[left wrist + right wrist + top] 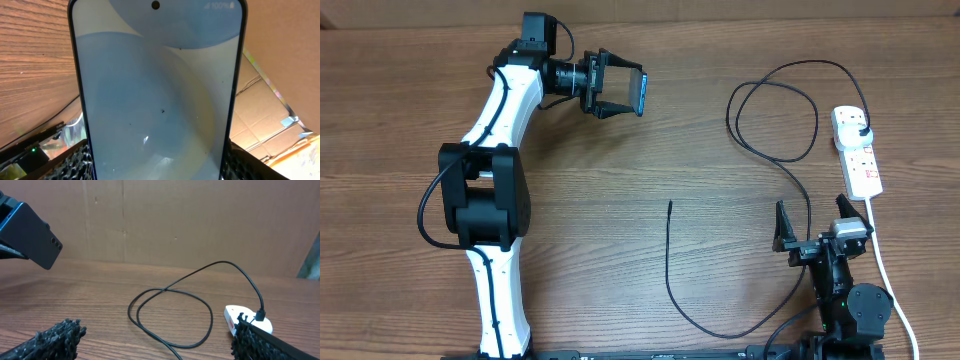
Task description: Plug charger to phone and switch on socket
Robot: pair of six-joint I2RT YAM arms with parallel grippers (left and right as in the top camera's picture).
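My left gripper [618, 90] is shut on the phone [642, 92] and holds it on edge, raised above the far middle of the table. In the left wrist view the lit pale-blue screen [157, 95] fills the frame between the finger pads. The right wrist view shows its dark back [37, 242]. The charger cable [672, 270] lies on the table, its free tip [670, 204] near the centre. Its loops [170, 315] lead to the black plug [860, 128], which sits in the white socket strip [860, 165], also seen in the right wrist view [247, 321]. My right gripper [810, 238] is open and empty, left of the strip.
The strip's white cord [885, 270] runs down the right side past my right arm. A brown cardboard wall [175, 220] stands behind the table. The cable curves close to my right gripper's left finger [782, 228].
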